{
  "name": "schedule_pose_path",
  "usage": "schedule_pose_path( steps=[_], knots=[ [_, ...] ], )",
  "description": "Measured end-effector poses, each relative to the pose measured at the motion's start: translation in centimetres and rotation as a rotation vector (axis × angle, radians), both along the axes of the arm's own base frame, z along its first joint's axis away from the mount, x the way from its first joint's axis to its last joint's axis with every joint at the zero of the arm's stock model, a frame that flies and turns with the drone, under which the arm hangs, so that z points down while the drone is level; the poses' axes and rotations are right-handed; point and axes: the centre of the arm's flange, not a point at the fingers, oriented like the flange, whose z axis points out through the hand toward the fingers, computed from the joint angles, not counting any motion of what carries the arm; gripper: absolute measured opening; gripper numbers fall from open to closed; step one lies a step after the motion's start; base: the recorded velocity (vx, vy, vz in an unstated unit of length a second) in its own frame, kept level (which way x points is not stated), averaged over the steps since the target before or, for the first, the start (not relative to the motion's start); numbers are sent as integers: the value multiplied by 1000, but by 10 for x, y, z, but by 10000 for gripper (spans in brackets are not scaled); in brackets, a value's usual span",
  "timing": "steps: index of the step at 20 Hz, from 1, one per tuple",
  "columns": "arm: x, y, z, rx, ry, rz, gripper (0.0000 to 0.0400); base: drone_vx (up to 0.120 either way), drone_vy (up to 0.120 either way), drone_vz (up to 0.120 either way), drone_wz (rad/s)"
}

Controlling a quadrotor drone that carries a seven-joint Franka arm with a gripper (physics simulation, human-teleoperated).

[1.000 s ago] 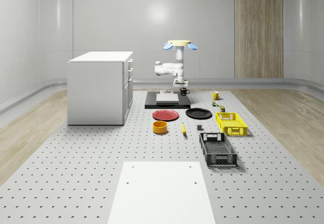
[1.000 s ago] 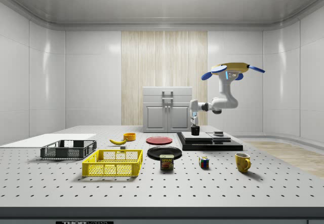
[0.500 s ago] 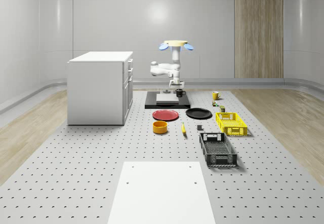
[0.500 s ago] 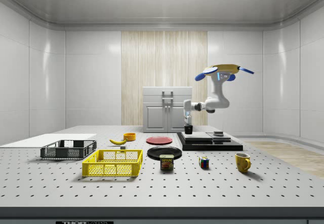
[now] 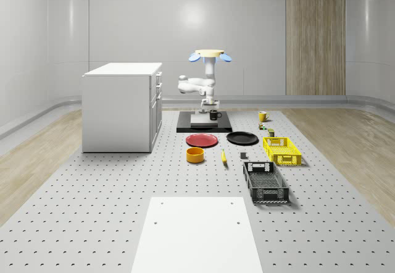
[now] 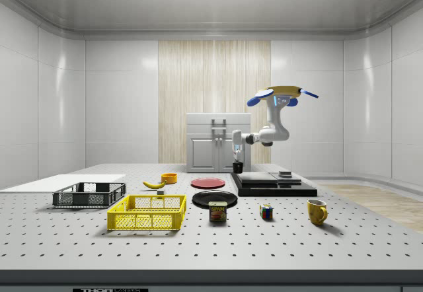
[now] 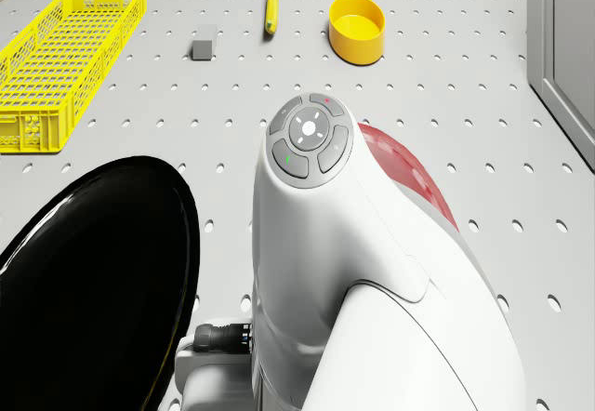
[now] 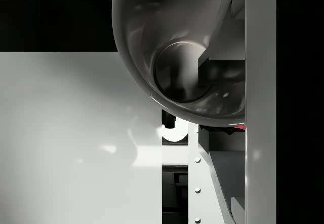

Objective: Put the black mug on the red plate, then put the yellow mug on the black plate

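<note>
The drone (image 5: 210, 54) hovers above the black platform (image 5: 204, 126) at the back of the table. Its white arm reaches down, and the gripper (image 5: 213, 108) is shut on the rim of the black mug (image 5: 214, 115). In the side view the gripper (image 6: 237, 158) holds the black mug (image 6: 238, 167) upright over the platform's (image 6: 274, 186) left end, apart from the red plate (image 6: 207, 182). The wrist view looks into the black mug (image 8: 182, 57). The red plate (image 5: 202, 140) and black plate (image 5: 242, 138) lie side by side in front of the platform. The yellow mug (image 5: 263, 116) stands to the right.
A white cabinet (image 5: 123, 106) stands left of the platform. Nearer lie a yellow bowl (image 5: 195, 155), banana (image 5: 223, 156), yellow crate (image 5: 282, 150), black crate (image 5: 265, 181) and white board (image 5: 197, 233). A can (image 6: 218, 211) and colour cube (image 6: 266, 211) sit near the yellow mug (image 6: 316, 211).
The drone, arm and held black mug have shifted toward the whole-scene view's left and the side view's left, from over the platform's middle to its end by the plates.
</note>
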Motion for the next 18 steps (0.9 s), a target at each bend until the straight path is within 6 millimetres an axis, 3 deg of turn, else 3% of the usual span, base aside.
schedule_pose_path(
  steps=[6,18],
  knots=[
    [0,0,0,0,0,0,110,120,-113,0,0],
    [0,0,0,0,0,0,110,120,0,0,0]
  ],
)
